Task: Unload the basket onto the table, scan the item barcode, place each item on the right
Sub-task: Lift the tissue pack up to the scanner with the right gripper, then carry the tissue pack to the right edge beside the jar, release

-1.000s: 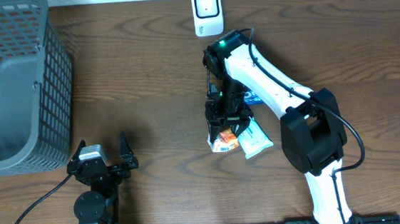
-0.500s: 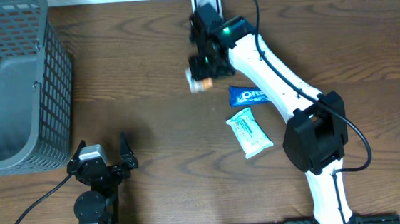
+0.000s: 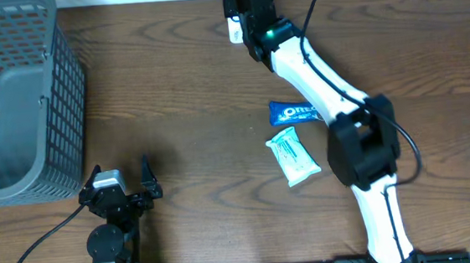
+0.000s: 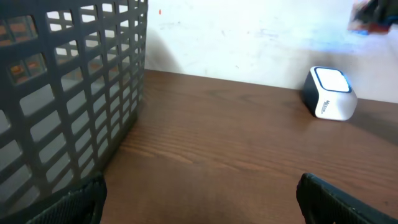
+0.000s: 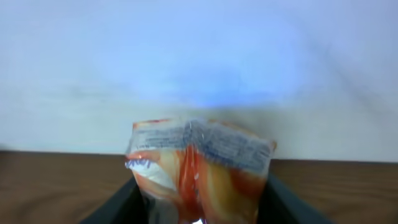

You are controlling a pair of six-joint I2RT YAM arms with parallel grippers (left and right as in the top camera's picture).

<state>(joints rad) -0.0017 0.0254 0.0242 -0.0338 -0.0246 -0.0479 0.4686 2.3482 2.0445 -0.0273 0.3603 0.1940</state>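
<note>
Right gripper (image 5: 199, 208) clamped on an orange-and-white snack packet (image 5: 199, 171), raised at the table's far edge over the white barcode scanner (image 4: 329, 93), scanner mostly hidden under the arm in overhead view. Left gripper (image 3: 119, 178) parked near the front edge, jaws spread wide, holding nothing. Oreo pack (image 3: 294, 111) and pale blue pouch (image 3: 293, 157) flat mid-table. Grey mesh basket (image 3: 14, 98) far left.

Overhead downward; wrist views wallward, low.
</note>
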